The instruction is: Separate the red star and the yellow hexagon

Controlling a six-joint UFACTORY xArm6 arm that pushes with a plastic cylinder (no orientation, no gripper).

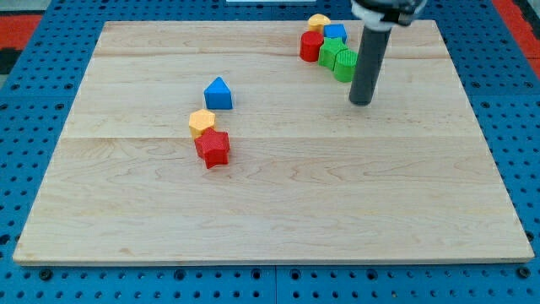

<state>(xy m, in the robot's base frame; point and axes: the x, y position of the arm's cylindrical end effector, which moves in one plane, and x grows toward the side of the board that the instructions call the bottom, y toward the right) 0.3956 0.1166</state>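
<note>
The red star [213,148] lies left of the board's middle, with the yellow hexagon [202,122] touching it at its upper left. A blue block with a pointed top [218,93] sits just above them, apart from the hexagon. My tip [361,102] is on the board at the upper right, far to the right of the star and hexagon, just below the cluster of blocks at the view's top.
A cluster at the view's top holds a yellow block [319,21], a blue block [335,33], a red block [312,46] and two green blocks [332,51] [345,63]. The wooden board [270,211] lies on a blue pegboard.
</note>
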